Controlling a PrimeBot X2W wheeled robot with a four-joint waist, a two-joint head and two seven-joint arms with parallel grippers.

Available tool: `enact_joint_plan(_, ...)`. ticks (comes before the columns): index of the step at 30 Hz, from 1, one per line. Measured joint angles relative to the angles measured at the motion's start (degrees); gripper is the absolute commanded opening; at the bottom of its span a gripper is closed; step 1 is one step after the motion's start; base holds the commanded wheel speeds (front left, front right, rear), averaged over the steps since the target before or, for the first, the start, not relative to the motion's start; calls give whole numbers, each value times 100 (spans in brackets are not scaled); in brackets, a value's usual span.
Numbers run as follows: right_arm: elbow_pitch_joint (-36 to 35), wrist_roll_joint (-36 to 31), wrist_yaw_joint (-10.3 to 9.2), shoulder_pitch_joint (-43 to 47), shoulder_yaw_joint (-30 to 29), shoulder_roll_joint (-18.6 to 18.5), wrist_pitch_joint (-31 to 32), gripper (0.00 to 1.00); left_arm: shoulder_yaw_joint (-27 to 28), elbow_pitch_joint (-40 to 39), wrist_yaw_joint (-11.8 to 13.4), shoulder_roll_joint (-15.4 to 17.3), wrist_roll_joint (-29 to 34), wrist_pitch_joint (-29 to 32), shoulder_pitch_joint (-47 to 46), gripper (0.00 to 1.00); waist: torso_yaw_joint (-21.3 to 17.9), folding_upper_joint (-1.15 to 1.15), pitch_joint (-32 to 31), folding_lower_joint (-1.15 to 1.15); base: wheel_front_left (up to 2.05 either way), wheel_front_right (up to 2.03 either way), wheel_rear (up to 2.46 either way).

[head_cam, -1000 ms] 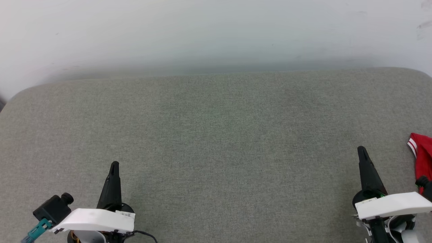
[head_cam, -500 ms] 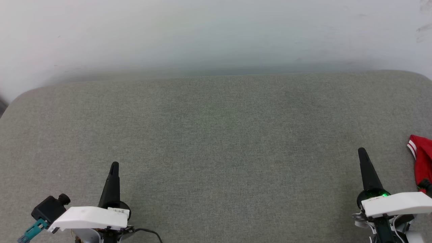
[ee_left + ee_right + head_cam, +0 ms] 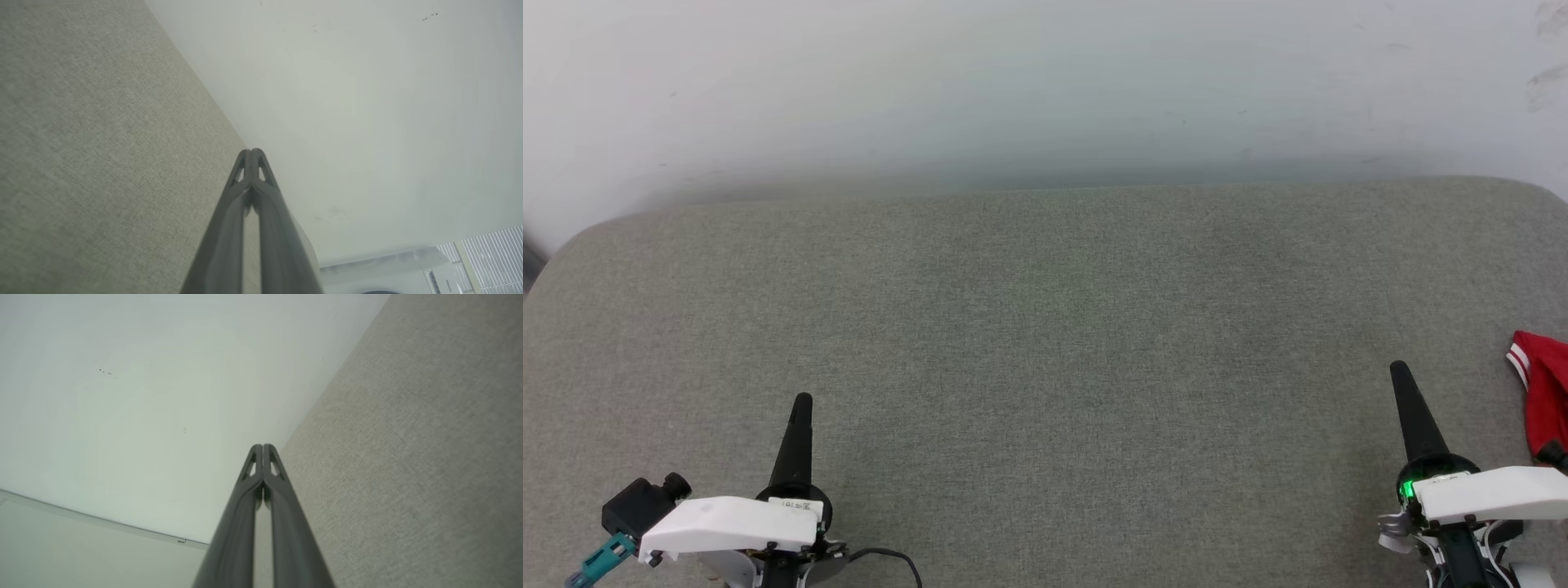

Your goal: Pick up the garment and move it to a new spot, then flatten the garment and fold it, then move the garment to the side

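Left fingers: your left gripper (image 3: 801, 399) sits at the lower left of the head view with its fingers pressed together on nothing; the left wrist view shows the two tips (image 3: 253, 152) touching.
Right fingers: your right gripper (image 3: 1399, 367) is at the lower right, fingers likewise closed and empty, tips meeting in the right wrist view (image 3: 262, 446).
Green light: you have one glowing at the base of the right fingers (image 3: 1407, 490).
Garment: look to the right edge of the head view; the garment (image 3: 1545, 384) lies on the desk just beside the right gripper and apart from it, with a red fold and a white-striped hem showing and the rest cut off by the frame.
Desk: your grey fabric-covered desk (image 3: 1045, 327) has rounded far corners.
Wall: a pale wall (image 3: 1045, 82) rises behind the far edge of the desk.
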Motion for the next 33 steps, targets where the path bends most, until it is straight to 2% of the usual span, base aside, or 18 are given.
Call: enact_joint_plan(33, 147, 1546, 0, -75, -180, 73, 456, 0, 126, 242, -1, -2, -1633, 448, -178, 0, 34, 0, -151, 0, 0, 0, 0)
